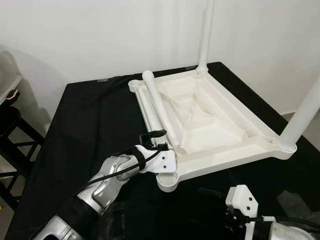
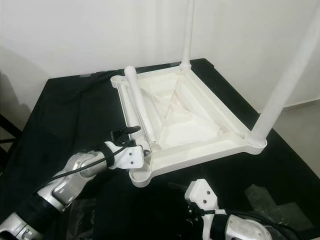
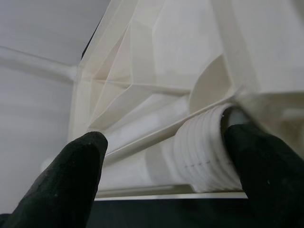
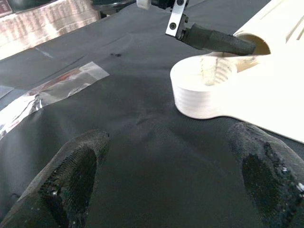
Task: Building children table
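A white plastic tabletop (image 1: 225, 160) lies upside down on the black cloth. Two white legs stand screwed into it, one at the far corner (image 1: 205, 35) and one at the near right corner (image 1: 305, 112). A loose leg (image 1: 156, 102) lies inside the tabletop along its left side. My left gripper (image 1: 164, 140) is open at that leg's near end, with its fingers on either side of the threaded end (image 3: 204, 152). The near left socket (image 4: 213, 76) is empty. My right gripper (image 4: 166, 175) is open just above the cloth, close in front of that socket.
The black-covered table (image 1: 90, 125) ends near a white wall behind. A dark stool (image 1: 12, 145) stands off its left side. Clear tape (image 4: 52, 90) sticks to the cloth, and crumpled clear plastic (image 1: 295, 200) lies at the near right.
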Motion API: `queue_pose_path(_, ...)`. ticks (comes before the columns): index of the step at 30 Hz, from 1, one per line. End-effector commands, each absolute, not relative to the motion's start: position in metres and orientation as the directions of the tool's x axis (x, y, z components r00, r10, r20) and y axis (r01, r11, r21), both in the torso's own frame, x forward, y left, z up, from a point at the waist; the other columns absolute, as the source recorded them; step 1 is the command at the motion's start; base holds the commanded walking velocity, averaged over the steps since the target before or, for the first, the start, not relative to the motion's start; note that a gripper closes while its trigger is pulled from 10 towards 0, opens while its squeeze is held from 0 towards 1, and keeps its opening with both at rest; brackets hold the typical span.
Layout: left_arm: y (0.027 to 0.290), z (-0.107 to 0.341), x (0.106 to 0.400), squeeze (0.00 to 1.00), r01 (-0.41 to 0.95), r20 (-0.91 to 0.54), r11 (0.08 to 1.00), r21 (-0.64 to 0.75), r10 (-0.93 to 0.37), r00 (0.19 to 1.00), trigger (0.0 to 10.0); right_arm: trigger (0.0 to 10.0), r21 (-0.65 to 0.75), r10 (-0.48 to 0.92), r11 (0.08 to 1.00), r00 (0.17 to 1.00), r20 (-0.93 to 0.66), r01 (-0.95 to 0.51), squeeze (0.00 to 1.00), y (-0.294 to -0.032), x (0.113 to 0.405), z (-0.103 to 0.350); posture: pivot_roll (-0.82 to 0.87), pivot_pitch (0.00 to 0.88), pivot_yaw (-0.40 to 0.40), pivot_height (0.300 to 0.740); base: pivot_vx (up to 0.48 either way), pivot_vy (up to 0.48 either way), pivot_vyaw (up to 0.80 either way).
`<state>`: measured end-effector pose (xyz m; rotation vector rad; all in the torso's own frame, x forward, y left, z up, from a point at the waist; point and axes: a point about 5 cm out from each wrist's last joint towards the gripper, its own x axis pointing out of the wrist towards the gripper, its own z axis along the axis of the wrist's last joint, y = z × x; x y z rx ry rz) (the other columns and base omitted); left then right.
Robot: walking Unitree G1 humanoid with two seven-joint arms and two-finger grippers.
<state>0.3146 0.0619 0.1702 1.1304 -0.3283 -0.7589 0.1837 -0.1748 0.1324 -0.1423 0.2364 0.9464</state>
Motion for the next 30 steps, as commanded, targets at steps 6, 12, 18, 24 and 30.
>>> queue_pose_path(6,0.068,0.166,0.329,0.00,0.318,-0.166,0.140,0.938,-0.624,0.764,10.0,10.0,-0.033,0.792,0.572,0.563,-0.239,-0.819,0.00,-0.173,0.184,0.137,-0.05,0.126,0.071,0.740,0.000,0.000,0.00)
queue_pose_path(12,0.065,0.166,0.335,0.00,0.278,-0.151,0.129,0.952,-0.594,0.790,10.0,10.0,-0.041,0.786,0.578,0.570,-0.239,-0.815,0.00,-0.172,0.186,0.137,-0.05,0.126,0.071,0.740,0.000,0.000,0.00)
queue_pose_path(18,0.057,0.165,0.339,0.00,0.253,-0.126,0.158,0.954,-0.555,0.822,10.0,10.0,-0.047,0.782,0.584,0.577,-0.238,-0.811,0.00,-0.171,0.188,0.137,-0.05,0.127,0.072,0.740,0.000,0.000,0.00)
queue_pose_path(24,0.051,0.170,0.340,0.00,0.250,-0.087,0.243,0.937,-0.530,0.844,10.0,10.0,-0.047,0.781,0.584,0.577,-0.237,-0.810,0.00,-0.170,0.189,0.136,-0.05,0.126,0.069,0.740,0.000,0.000,0.00)
queue_pose_path(30,0.041,0.187,0.333,0.00,0.291,-0.046,0.340,0.894,-0.577,0.816,10.0,10.0,-0.045,0.781,0.586,0.579,-0.235,-0.809,0.00,-0.169,0.191,0.136,-0.04,0.125,0.067,0.740,0.000,0.000,0.00)
